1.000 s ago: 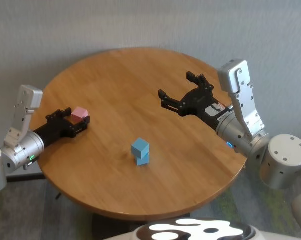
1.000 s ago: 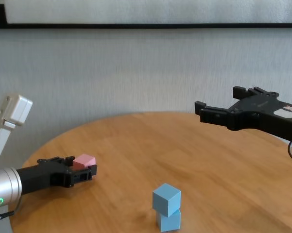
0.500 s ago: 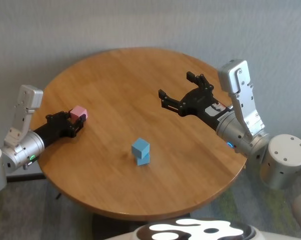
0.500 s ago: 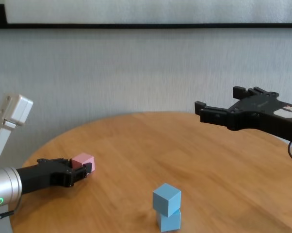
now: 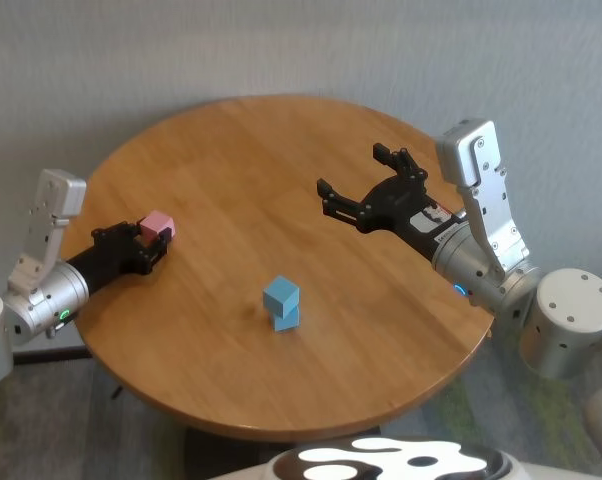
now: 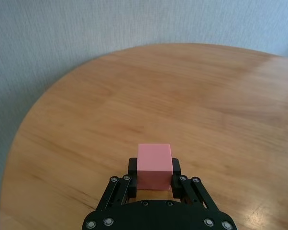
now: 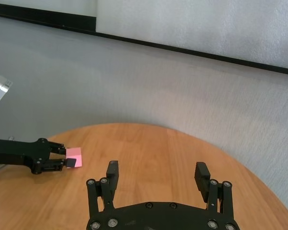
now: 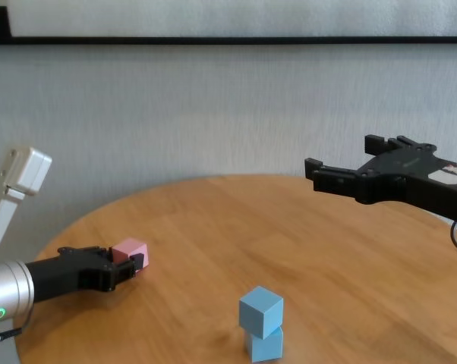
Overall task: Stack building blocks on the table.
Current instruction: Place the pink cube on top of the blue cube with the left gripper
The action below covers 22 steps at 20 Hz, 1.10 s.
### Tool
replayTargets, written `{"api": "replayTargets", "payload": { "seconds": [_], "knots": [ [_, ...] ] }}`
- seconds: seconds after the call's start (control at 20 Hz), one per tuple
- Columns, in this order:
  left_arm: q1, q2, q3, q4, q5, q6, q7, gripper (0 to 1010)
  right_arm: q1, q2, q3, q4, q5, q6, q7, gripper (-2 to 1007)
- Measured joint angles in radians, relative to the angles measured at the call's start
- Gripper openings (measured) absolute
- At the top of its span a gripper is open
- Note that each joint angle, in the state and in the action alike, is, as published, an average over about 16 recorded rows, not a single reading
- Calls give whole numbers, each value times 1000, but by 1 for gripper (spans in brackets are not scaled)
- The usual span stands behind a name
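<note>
Blue blocks point(image 5: 280, 303) stacked mid-table point(image 5: 231, 150) — pink block point(image 5: 157, 224) left.

Behind everything you face a pale grey textured wall point(image 8: 213, 114). You can see a dark horizontal strip point(image 8: 236, 40) running across it high up, with a lighter white panel point(image 8: 236, 15) above that strip. Lower down, past the round edge, you can make out grey carpeted floor point(image 5: 41, 420) with a faint greenish tint in places.

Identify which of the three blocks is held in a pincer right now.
The pink block, clamped in the left pincer near the table's left edge. The two light blue blocks stand stacked mid-table, untouched; the right pincer hovers open.
</note>
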<state>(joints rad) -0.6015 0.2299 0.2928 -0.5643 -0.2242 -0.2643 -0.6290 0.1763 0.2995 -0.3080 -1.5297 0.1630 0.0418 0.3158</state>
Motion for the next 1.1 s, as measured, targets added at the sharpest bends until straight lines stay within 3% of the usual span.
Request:
{"api": "replayTargets", "payload": {
  "seconds": [0.6, 0.8, 1.1],
  "knots": [
    [135, 63, 45, -285, 7, 82, -4, 397, 0, 0, 0, 0, 0, 0, 0, 1005],
    [155, 77, 58, -331, 6, 91, -1, 397, 0, 0, 0, 0, 0, 0, 0, 1005],
    [162, 89, 69, -354, 2, 94, 11, 397, 0, 0, 0, 0, 0, 0, 0, 1005]
  ]
}}
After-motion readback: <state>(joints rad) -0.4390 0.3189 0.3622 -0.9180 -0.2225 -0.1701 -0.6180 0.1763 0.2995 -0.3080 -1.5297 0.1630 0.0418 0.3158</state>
